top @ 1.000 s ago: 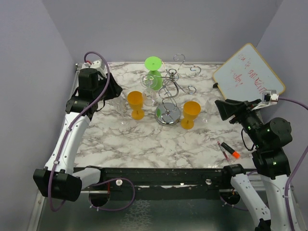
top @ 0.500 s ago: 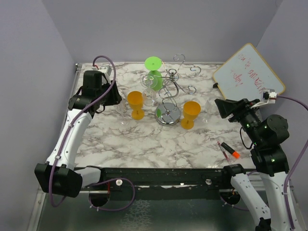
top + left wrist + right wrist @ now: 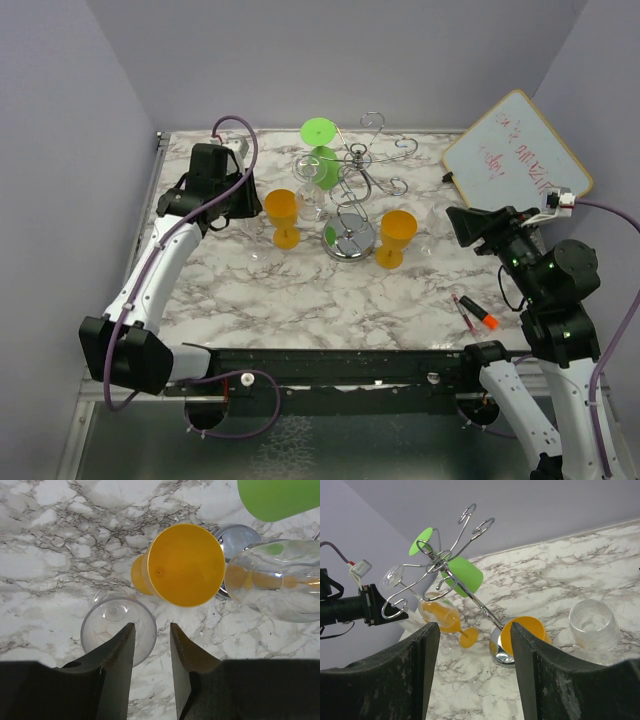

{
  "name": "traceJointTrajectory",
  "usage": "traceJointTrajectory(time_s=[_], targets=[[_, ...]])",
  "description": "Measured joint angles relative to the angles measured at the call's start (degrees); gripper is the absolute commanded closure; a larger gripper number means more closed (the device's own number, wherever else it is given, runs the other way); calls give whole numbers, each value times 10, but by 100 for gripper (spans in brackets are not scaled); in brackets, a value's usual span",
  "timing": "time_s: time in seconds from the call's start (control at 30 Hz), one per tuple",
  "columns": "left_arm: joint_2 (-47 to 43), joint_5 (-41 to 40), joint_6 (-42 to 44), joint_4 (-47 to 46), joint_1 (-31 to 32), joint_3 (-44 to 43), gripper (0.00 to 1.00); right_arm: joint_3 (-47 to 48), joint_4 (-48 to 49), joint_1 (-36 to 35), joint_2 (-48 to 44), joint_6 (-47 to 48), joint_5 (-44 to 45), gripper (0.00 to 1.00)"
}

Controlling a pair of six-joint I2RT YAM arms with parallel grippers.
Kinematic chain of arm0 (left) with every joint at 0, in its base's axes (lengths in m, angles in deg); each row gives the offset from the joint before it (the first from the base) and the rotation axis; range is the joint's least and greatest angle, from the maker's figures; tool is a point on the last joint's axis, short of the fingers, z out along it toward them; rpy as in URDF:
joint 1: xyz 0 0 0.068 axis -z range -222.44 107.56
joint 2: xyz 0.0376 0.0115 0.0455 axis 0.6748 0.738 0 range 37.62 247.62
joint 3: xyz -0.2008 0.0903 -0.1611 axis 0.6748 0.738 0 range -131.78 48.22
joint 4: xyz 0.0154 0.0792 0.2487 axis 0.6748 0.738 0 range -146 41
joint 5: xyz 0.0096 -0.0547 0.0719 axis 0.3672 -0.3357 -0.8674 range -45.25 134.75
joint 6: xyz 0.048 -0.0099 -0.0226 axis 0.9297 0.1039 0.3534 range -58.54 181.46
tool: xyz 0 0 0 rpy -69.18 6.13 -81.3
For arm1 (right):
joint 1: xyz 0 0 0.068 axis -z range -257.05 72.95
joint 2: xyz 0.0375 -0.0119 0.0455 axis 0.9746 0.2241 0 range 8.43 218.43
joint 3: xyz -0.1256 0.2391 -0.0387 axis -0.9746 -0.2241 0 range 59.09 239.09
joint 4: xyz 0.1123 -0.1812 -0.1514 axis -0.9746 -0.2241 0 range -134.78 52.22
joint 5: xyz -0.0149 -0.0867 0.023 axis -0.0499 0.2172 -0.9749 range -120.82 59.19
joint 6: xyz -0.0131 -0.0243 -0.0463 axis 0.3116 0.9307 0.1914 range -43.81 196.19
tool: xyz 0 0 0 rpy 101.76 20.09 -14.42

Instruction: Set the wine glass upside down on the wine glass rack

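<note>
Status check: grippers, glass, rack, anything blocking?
Left gripper open above upright clear wine glass, not gripped. Right gripper open, empty. Orange glass close beside it, toward wine glass rack.

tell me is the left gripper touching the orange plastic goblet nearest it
Apart. The left wrist view shows a strip of marble tabletop between the left gripper's fingertips and the rim of the orange plastic goblet.

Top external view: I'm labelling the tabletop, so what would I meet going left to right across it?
Left orange glass → rack base → right orange glass → whiteboard.
</note>
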Motion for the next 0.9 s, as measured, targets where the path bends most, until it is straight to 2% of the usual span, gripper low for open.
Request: traceJointTrajectory(time_s=[0.13,0.3,0.6,0.9], targets=[[19,-9,4,0,17,0,77,0,-1,0,-2,-1,2,37],[30,-51,8,2,43,0,100,-2,-1,0,-4,-3,2,37],[23,-124,25,14,59,-7,100,-2,-2,0,-4,-6,2,37],[-40,-183,17,27,59,-46,100,-3,3,0,-6,-25,0,37]])
